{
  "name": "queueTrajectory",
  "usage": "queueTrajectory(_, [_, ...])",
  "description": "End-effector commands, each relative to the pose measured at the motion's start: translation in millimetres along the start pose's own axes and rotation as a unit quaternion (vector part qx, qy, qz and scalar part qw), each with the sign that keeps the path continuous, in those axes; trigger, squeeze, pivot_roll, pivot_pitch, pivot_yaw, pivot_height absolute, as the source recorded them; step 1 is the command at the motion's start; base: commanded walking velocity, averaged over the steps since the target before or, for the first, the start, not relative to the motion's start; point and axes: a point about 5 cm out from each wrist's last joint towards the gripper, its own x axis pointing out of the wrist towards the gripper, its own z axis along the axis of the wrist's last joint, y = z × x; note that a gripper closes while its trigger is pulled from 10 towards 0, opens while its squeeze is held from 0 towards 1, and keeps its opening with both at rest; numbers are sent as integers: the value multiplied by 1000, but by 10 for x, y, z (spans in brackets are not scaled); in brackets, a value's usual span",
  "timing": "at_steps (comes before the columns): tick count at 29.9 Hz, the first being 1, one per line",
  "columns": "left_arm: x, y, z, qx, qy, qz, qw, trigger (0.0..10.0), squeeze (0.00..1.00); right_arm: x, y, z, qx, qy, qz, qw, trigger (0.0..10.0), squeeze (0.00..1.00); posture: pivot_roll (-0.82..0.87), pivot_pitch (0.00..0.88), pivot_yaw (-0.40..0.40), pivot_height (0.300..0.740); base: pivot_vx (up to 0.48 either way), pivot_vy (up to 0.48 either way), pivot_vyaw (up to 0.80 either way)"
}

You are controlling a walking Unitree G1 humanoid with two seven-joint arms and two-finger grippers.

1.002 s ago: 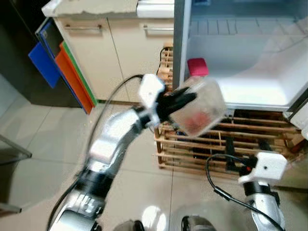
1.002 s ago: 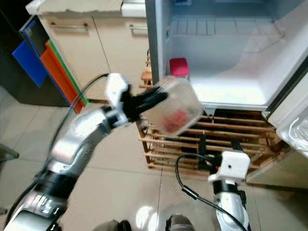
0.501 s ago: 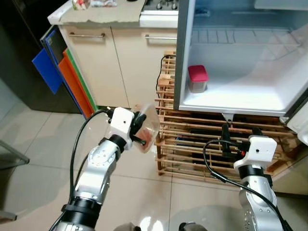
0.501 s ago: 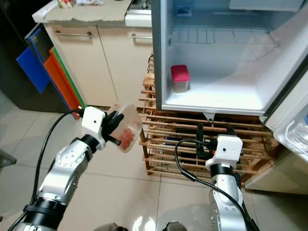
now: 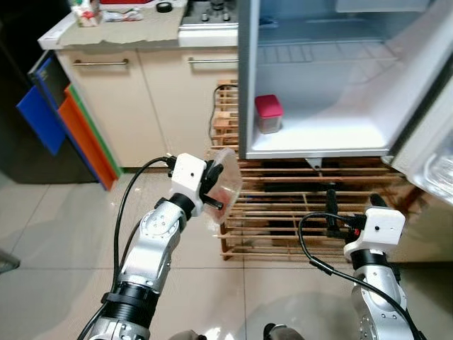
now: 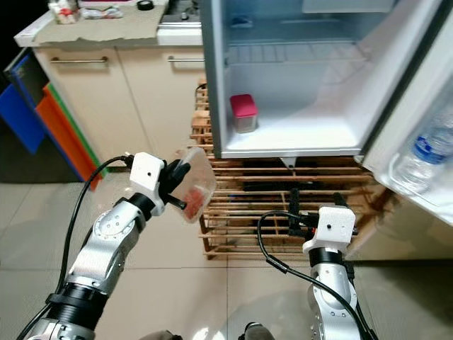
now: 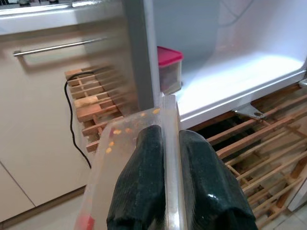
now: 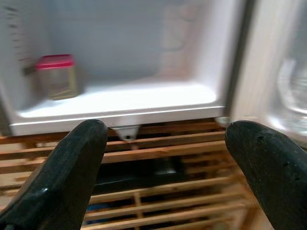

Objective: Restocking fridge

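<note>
We hold a clear plastic container (image 5: 221,185) with something red inside in our left gripper (image 5: 209,191), its two black fingers (image 7: 144,191) pinched on one thin wall of the tub, out in front of the wooden rack (image 5: 283,212) and below the open fridge (image 5: 318,134). Our right gripper (image 8: 168,163) hangs with its fingers spread wide and nothing between them, facing the fridge floor. The grip worries us: we clamp only the rim, so the tilted tub could swing or slip out as we lift it, and spill. We also judge that the fridge's near side wall (image 5: 246,78) stands close to our path and could knock the tub. Inside, the red-lidded jar (image 5: 268,114) sits near that wall, so we should set down clear of it.
</note>
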Motion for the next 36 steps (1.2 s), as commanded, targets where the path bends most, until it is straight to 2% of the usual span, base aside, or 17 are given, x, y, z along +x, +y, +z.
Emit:
queueTrajectory(1, [30, 78, 89, 8, -19, 19, 1000, 10000, 0, -40, -34, -58, -5, 12, -7, 1000, 10000, 0, -70, 22, 63, 740, 0, 0, -781])
queueTrajectory(9, [77, -12, 201, -2, -42, 0, 999, 10000, 0, -45, -25, -72, -7, 12, -8, 1000, 10000, 0, -70, 24, 67, 740, 0, 0, -781])
queueTrajectory(14, [89, -81, 264, -14, -59, -17, 998, 10000, 0, -43, -37, -76, -16, 10, -17, 1000, 10000, 0, -69, 23, 67, 740, 0, -463, -737])
queueTrajectory(21, [123, -96, 330, -23, -73, -15, 997, 10000, 0, -18, -34, -91, -20, 14, -15, 1000, 10000, 0, -70, 22, 68, 740, 0, -440, 0])
queueTrajectory(25, [130, -44, 381, -21, -80, -3, 997, 10000, 0, -26, -19, -103, -20, 17, -11, 1000, 10000, 0, -72, 26, 68, 740, 206, -309, 0])
queueTrajectory(28, [165, 3, 494, -8, -78, -25, 997, 10000, 0, -47, -16, -112, -19, 19, -9, 1000, 10000, 0, -73, 30, 63, 740, 0, 0, 0])
queueTrajectory(31, [237, 132, 697, 15, -81, -52, 995, 10000, 0, -75, -10, -119, -18, 21, -5, 1000, 10000, 0, -71, 35, 59, 740, 0, 0, 0])
queueTrajectory(33, [298, 262, 841, 2, -91, -47, 995, 10000, 0, -89, -7, -126, -17, 21, -1, 1000, 10000, 0, -71, 33, 61, 740, 0, 0, 0])
queueTrajectory(36, [340, 340, 907, 7, -94, -32, 995, 10000, 0, -90, -7, -129, -17, 21, -1, 1000, 10000, 0, -74, 28, 66, 740, 0, 0, 0])
